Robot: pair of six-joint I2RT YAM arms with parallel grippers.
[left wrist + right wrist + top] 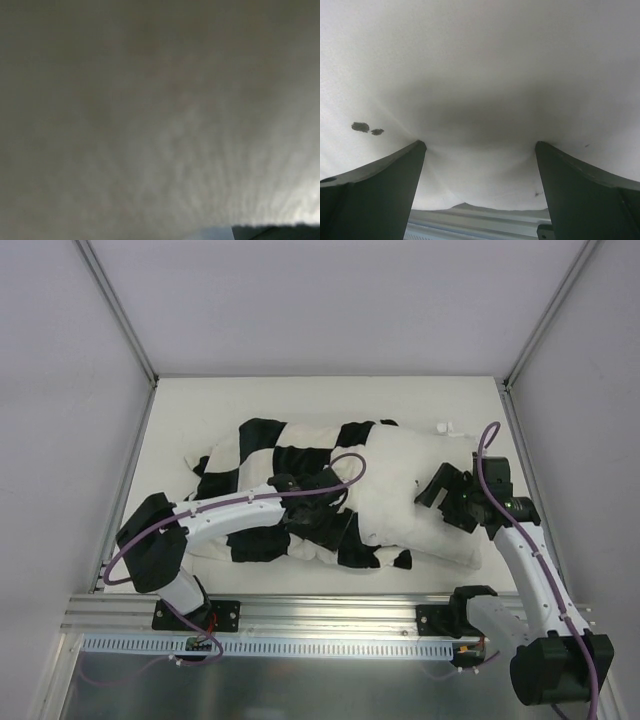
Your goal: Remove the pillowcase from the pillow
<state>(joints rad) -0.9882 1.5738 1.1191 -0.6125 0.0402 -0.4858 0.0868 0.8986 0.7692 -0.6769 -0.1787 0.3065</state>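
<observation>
A plump plain white stuffed pillow (425,465) lies across the middle of a pale tabletop (300,400), its small tag at the far right corner. A black-and-white checkered fabric pillowcase (255,450) is bunched over its left part.

The task looks partly done. The pillow's right half is bare, while its left end is hidden under the checks and appears to sit inside the case. The rest has yet to be drawn off.

The left gripper (318,508) sits at the case's open edge. Its jaws are spread wide, and whether cloth lies between them cannot be told. The right gripper (480,145) presses its widely parted fingers into the bare pillow, gripping nothing.
</observation>
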